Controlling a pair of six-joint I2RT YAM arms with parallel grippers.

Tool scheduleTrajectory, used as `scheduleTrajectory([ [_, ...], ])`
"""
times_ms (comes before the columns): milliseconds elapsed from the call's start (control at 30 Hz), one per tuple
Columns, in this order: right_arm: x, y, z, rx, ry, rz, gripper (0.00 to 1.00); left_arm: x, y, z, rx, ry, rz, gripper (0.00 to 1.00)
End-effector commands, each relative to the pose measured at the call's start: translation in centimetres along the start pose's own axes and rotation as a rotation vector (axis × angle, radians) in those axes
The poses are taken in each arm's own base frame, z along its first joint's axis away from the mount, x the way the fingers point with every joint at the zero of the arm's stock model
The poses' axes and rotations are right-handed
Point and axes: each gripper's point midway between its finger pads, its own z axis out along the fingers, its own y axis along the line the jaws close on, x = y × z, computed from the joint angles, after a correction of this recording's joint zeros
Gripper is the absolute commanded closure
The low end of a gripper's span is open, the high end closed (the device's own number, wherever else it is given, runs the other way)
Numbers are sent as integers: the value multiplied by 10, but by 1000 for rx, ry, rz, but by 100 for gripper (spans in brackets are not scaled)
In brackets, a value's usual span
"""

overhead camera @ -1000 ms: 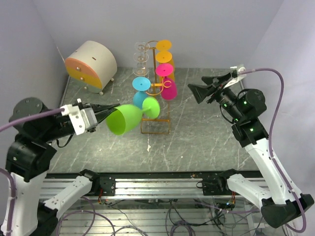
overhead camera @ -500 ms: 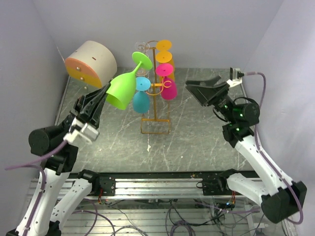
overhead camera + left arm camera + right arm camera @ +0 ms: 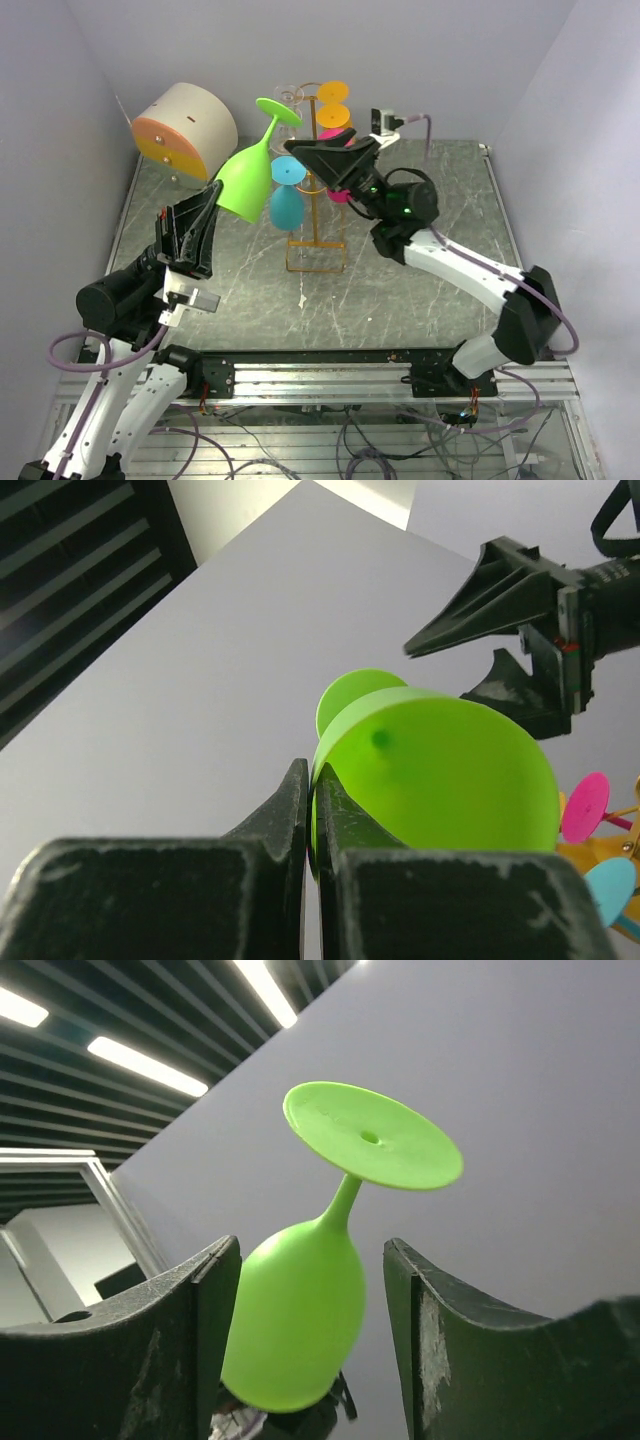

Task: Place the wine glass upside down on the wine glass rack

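Your left fingers (image 3: 288,815) clamp the rim of the foot-up lime-green plastic wine glass (image 3: 246,180); your right fingers (image 3: 205,1300) stand apart near its stem.

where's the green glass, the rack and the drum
green glass (image 3: 245,182), top view, on its bowl
rack (image 3: 318,222), top view, on its upright pole
drum (image 3: 195,112), top view, on its cream side
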Motion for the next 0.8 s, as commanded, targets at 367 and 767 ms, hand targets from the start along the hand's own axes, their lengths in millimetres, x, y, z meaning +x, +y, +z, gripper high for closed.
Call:
scheduleTrajectory([
  [367,16,15,52,-235,-150,100,46,-15,8,-8,-21,-40,159,93],
  [767,31,21,55,-249,-122,123,50,-7,3,-11,-19,-16,158,93],
])
